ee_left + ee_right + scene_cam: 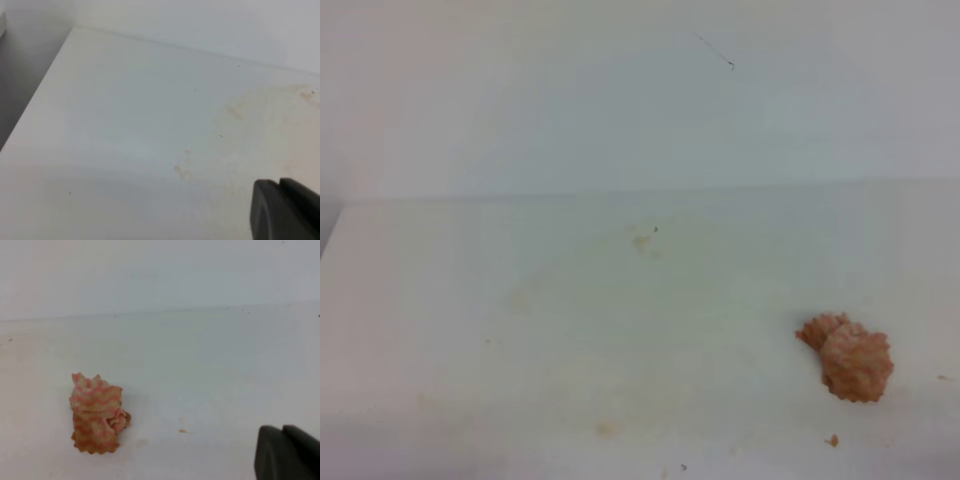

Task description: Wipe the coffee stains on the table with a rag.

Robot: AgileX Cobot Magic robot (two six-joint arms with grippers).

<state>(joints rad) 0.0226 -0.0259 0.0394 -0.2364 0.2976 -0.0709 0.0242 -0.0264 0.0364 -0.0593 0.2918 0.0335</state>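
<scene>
The rag (pixel 850 358) is a small pinkish-orange wad of wrinkly cloth lying loose on the white table (pixel 470 300) at the right front. In the right wrist view the rag (pixel 97 412) sits left of my right gripper (pixel 282 430), well apart from it. That gripper's dark fingers are pressed together, shut on nothing. Of the coffee stains (pixel 640 240) only faint tan smudges show near the table's middle, and as a pale ring (pixel 270 107) in the left wrist view. My left gripper (pixel 279 186) hangs above the table, shut and empty. Neither gripper shows in the high view.
A tiny orange crumb (pixel 832 439) lies just in front of the rag, also seen as a crumb (pixel 183 430) in the right wrist view. A white wall (pixel 620 100) rises behind the table. The table's left edge (pixel 40 100) drops off to a grey floor.
</scene>
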